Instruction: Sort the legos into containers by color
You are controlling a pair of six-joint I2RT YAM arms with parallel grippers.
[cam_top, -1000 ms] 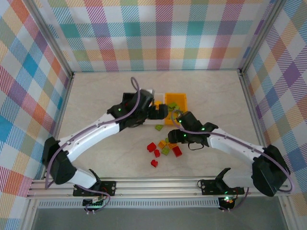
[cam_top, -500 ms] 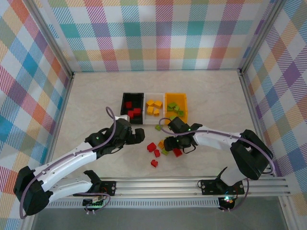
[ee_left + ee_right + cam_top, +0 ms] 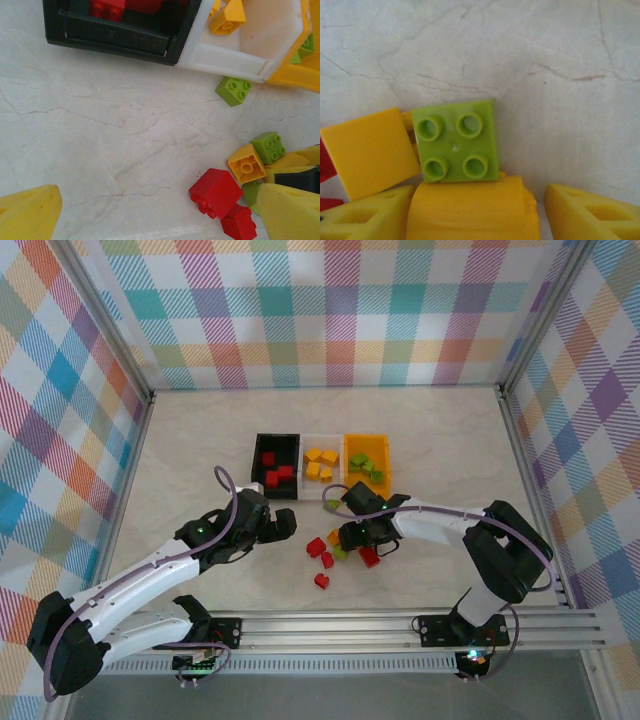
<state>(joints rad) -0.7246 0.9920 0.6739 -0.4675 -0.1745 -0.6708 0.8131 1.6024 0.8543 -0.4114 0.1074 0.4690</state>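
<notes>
Three containers stand in a row: black with red legos, white with orange ones, orange-yellow with green ones. Loose legos lie in front: red, green, red. My left gripper hovers open just left of the pile; its view shows a red brick near the right fingertip. My right gripper is down in the pile, open, with an orange-yellow brick between its fingers and a gap to the right finger. A green brick lies just beyond.
The loose pile also holds an orange brick, a green one and a red one. Another green brick lies against the white bin. Bare marble table spreads to the left; plaid walls enclose the area.
My left arm has pulled back from the bins to the table beside the pile. My right gripper has moved down into the pile and its jaws have narrowed a little.
</notes>
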